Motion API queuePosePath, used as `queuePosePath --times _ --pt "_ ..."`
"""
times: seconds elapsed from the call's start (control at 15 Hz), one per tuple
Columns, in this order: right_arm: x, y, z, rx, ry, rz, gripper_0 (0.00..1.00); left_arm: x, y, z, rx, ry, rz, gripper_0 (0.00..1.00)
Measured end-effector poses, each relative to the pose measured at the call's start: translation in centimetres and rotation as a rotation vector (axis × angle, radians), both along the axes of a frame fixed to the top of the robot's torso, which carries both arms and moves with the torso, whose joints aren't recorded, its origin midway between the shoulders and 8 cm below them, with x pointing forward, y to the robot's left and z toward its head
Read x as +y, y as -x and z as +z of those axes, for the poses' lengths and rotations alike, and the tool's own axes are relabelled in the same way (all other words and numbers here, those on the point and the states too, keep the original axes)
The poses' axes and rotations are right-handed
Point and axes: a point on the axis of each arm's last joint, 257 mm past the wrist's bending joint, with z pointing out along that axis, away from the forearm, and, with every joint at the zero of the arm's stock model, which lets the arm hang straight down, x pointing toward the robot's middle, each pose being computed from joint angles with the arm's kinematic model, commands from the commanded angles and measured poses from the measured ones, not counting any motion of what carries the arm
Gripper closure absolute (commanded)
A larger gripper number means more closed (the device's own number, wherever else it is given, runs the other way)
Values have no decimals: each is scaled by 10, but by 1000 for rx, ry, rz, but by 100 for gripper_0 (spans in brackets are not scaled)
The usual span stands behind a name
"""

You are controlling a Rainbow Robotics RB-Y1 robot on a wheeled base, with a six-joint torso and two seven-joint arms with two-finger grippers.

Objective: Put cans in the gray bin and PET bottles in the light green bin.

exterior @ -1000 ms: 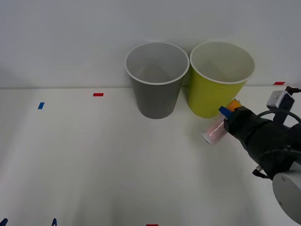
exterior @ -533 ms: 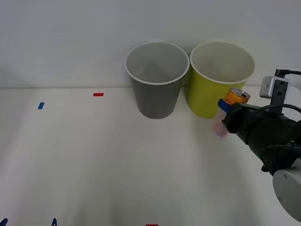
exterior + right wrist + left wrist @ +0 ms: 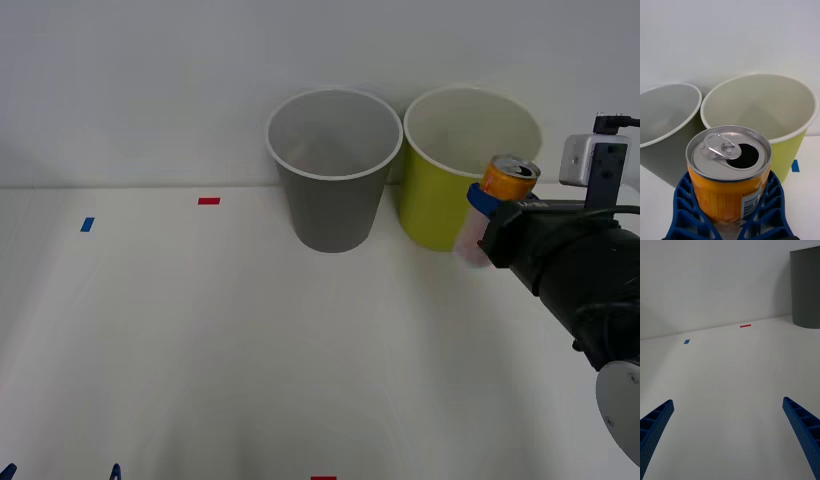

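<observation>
My right gripper (image 3: pixel 487 222) is shut on the can (image 3: pixel 492 209), a slim pink-white one with an orange band and an open silver top (image 3: pixel 729 151). It holds the can upright in the air, in front of the light green bin (image 3: pixel 455 185) at its right side. The blue fingers (image 3: pixel 685 202) clasp the can on both sides. The gray bin (image 3: pixel 332 170) stands just left of the green one, touching it. My left gripper (image 3: pixel 730 435) hangs open low over the table's near left, with the gray bin's wall (image 3: pixel 806 288) far off.
Small red tape marks (image 3: pixel 208 201) and a blue one (image 3: pixel 87 224) lie on the white table. A wall rises right behind the bins. Open tabletop stretches left of and before the bins.
The right gripper has lifted the can from a tilted pose already well above the table to upright beside the green bin's rim. The left arm has not moved.
</observation>
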Motion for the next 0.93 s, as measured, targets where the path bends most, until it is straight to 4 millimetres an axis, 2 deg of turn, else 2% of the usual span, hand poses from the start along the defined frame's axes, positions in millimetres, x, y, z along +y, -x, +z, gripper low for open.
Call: queuePosePath --times 0.13,0.33,0.67,0.8,0.93 --pt "9 -3 27 -66 17 15 100 0 0 0 0 0 0 0" --pt "46 -8 64 -144 -9 100 100 0 0 0 0 0 0 0" --pt "123 -50 88 -149 -61 248 100 0 0 0 0 0 0 0" --pt "145 -76 94 -138 -49 281 100 0 0 0 0 0 0 0" --pt "156 -96 100 -149 -34 296 100 0 0 0 0 0 0 0"
